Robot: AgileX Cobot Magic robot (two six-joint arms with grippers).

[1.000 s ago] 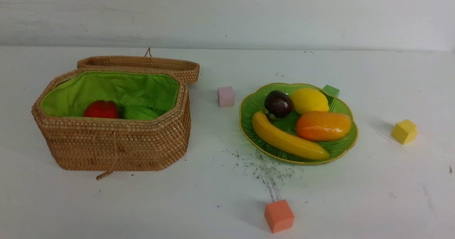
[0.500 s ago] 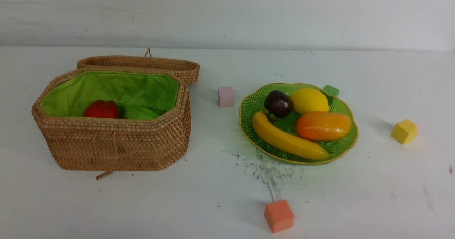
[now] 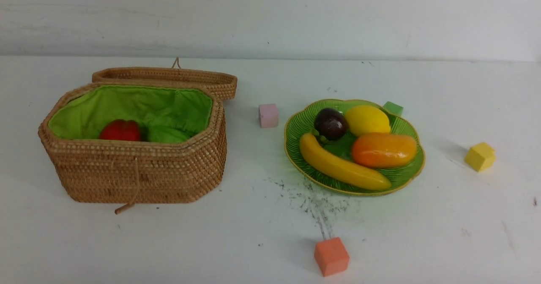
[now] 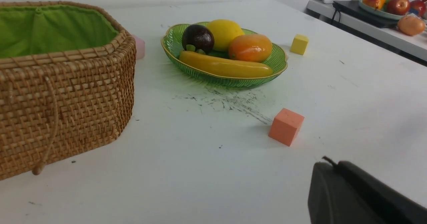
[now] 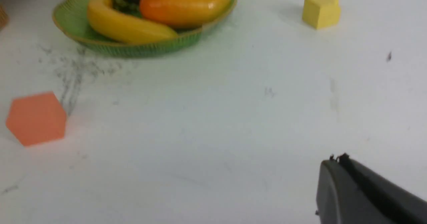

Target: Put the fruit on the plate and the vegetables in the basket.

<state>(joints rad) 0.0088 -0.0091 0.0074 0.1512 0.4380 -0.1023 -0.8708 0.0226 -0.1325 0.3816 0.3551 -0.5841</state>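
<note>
Though ringed by cubes, plate point(image 3: 296, 125) well apart from basket point(image 3: 139, 174).

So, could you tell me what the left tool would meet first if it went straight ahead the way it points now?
Probably nothing near, as it would pass above the small orange-pink cube on the white table; the ribbed green plate lies farther on, though depth is unclear.
</note>
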